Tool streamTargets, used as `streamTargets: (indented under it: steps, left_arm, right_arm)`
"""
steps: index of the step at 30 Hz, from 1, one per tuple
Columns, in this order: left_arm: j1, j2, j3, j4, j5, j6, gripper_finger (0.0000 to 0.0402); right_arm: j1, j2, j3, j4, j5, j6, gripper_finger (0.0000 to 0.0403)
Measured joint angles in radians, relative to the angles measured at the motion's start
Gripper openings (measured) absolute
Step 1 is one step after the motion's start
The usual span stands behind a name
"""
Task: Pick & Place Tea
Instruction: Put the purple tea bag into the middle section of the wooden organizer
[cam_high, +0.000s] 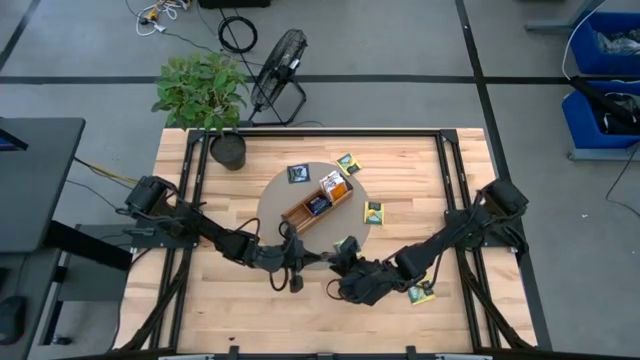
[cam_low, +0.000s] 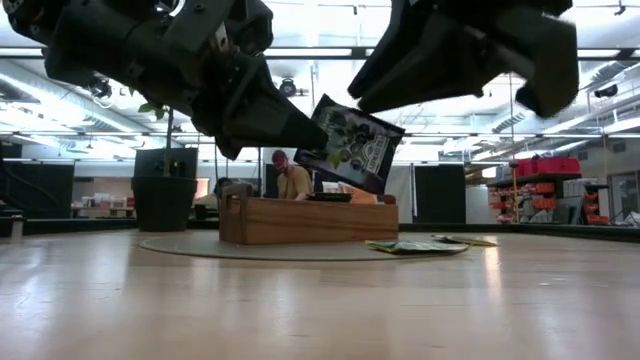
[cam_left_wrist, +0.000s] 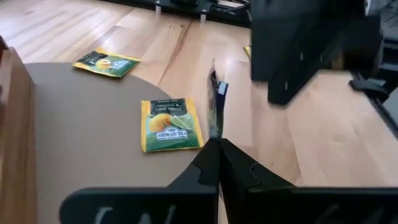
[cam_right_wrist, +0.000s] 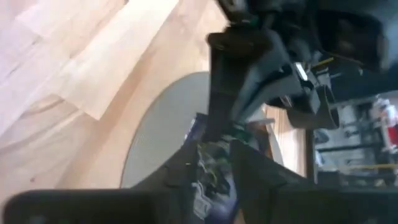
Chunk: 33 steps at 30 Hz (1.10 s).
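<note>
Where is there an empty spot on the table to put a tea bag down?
The bare wood between the round mat and the plant pot is free, also the table's near left corner. It is crowded where the left gripper and right gripper meet over a dark tea packet.
</note>
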Motion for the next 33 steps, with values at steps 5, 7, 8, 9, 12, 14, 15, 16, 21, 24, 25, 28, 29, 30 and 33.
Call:
streamTargets:
  steps: [5, 7, 8, 9, 12, 14, 15, 16, 21, 24, 25, 28, 29, 30, 33]
  left_arm:
    - [0.003, -0.039, 0.000, -0.064, -0.028, 0.009, 0.0002]
    - [0.004, -0.075, 0.000, -0.102, -0.061, 0.018, 0.0002]
    - [0.007, -0.098, 0.000, -0.127, -0.077, 0.033, 0.0002]
    - [0.011, -0.125, 0.000, -0.155, -0.090, 0.041, 0.0002]
    - [0.046, -0.206, 0.000, -0.247, -0.105, 0.037, 0.0001]
    - [0.080, -0.249, 0.000, -0.305, -0.108, 0.036, 0.0001]
    - [0.100, -0.268, 0.000, -0.329, -0.107, 0.035, 0.0001]
    - [0.122, -0.281, 0.000, -0.340, -0.097, 0.034, 0.0001]
    - [0.265, -0.303, 0.040, -0.540, 0.050, -0.040, 0.0001]
    - [0.321, -0.290, 0.098, -0.637, 0.066, -0.039, 0.0001]
    - [0.332, -0.291, 0.117, -0.668, 0.067, -0.019, 0.0001]
    - [0.359, -0.292, 0.190, -0.747, 0.075, 0.007, 0.0001]
    - [0.370, -0.292, 0.216, -0.780, 0.088, 0.008, 0.0001]
    - [0.383, -0.292, 0.246, -0.823, 0.111, 0.008, 0.0001]
    - [0.416, -0.271, 0.322, -0.930, 0.158, 0.017, 0.0001]
  right_arm:
    - [-0.002, -0.080, 0.000, -0.099, -0.022, 0.105, 0.0176]
    - [-0.001, -0.112, -0.001, -0.122, -0.046, 0.157, 0.0186]
    - [-0.001, -0.126, -0.009, -0.112, -0.063, 0.173, 0.0188]
    - [0.002, -0.137, -0.024, -0.091, -0.081, 0.180, 0.0188]
    - [0.012, -0.159, -0.101, 0.041, -0.104, 0.168, 0.0183]
    - [0.017, -0.171, -0.168, 0.163, -0.105, 0.151, 0.0178]
    - [0.018, -0.178, -0.206, 0.219, -0.107, 0.145, 0.0176]
    - [0.019, -0.184, -0.240, 0.278, -0.108, 0.140, 0.0174]
    - [0.017, -0.198, -0.367, 0.511, -0.121, 0.139, 0.0169]
    - [0.017, -0.198, -0.407, 0.543, -0.111, 0.164, 0.0169]
    - [0.015, -0.198, -0.414, 0.546, -0.111, 0.177, 0.0169]
    - [0.011, -0.198, -0.433, 0.547, -0.106, 0.211, 0.0169]
    - [0.011, -0.198, -0.438, 0.548, -0.103, 0.219, 0.0169]
    - [0.011, -0.198, -0.444, 0.552, -0.103, 0.226, 0.0169]
    - [0.011, -0.198, -0.458, 0.551, -0.096, 0.242, 0.0168]
